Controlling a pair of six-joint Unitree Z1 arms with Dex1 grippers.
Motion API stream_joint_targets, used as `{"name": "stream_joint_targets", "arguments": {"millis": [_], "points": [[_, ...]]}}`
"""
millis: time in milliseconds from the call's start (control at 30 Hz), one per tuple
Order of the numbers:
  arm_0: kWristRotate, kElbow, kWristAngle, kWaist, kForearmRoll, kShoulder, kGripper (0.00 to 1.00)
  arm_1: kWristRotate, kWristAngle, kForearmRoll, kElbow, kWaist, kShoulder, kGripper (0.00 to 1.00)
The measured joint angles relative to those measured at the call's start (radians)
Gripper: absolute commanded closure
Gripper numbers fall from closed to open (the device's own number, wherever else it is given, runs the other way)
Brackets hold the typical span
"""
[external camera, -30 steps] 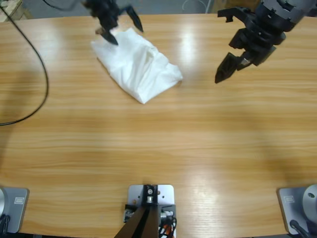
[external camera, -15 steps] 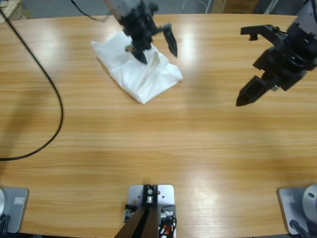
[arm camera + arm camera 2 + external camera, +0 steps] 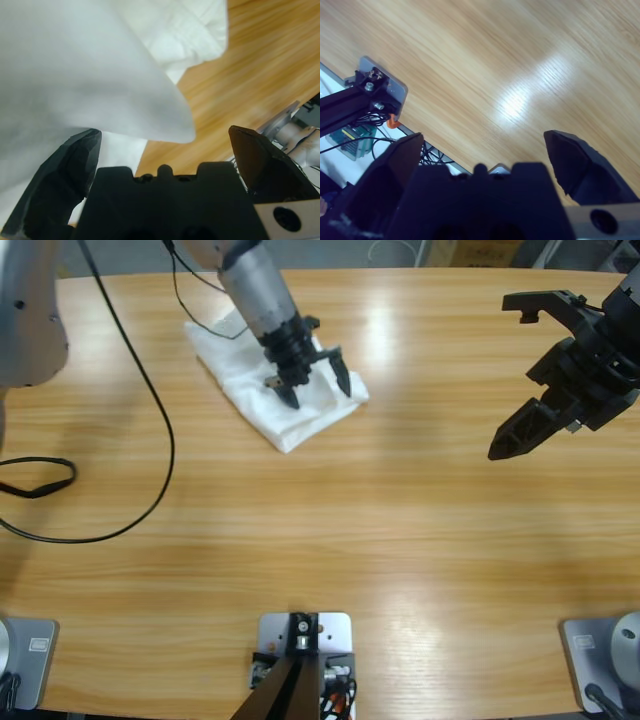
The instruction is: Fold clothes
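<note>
Toward the upper left of the high view, the white T-shirt (image 3: 255, 370) lies as a rumpled, partly folded bundle on the wooden table (image 3: 320, 540), running slantwise from upper left to lower right. Over its lower right end the left gripper (image 3: 314, 380) points downward, its two black jaws spread wide and closed on nothing; one tip stands over the cloth, the other near the bundle's right edge. Seen from the left wrist, a smooth fold of the shirt (image 3: 90, 70) fills the upper left, with more creased cloth behind it and bare wood to the right. A black cable (image 3: 150, 440) loops across the left part of the table in the high view. At the far right of that view, well apart from the shirt, the right gripper (image 3: 535, 365) hangs above bare wood with its jaws wide apart and empty. From the right wrist, only tabletop and its edge show between the jaws.
</note>
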Motion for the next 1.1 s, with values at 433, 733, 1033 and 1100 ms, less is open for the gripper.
{"name": "stream_joint_targets", "arguments": {"millis": [433, 733, 1033, 1100], "points": [[0.033, -0.003, -0.042, 0.026, 0.0, -0.001, 0.0, 0.0, -0.002, 0.0, 0.0, 0.0, 0.0, 0.018], [0.307, -0.003, 0.285, -0.003, 0.0, -0.214, 0.0, 0.006, -0.003, 0.0, 0.005, 0.005, -0.008, 0.018], [0.215, 0.184, 0.677, -0.031, 0.004, -0.584, 0.0, 0.022, -0.003, 0.001, 0.06, 0.031, -0.055, 0.018], [0.189, 0.36, 0.68, -0.023, 0.007, -0.69, 0.0, 0.023, -0.004, 0.001, 0.066, 0.035, -0.066, 0.018]]}}
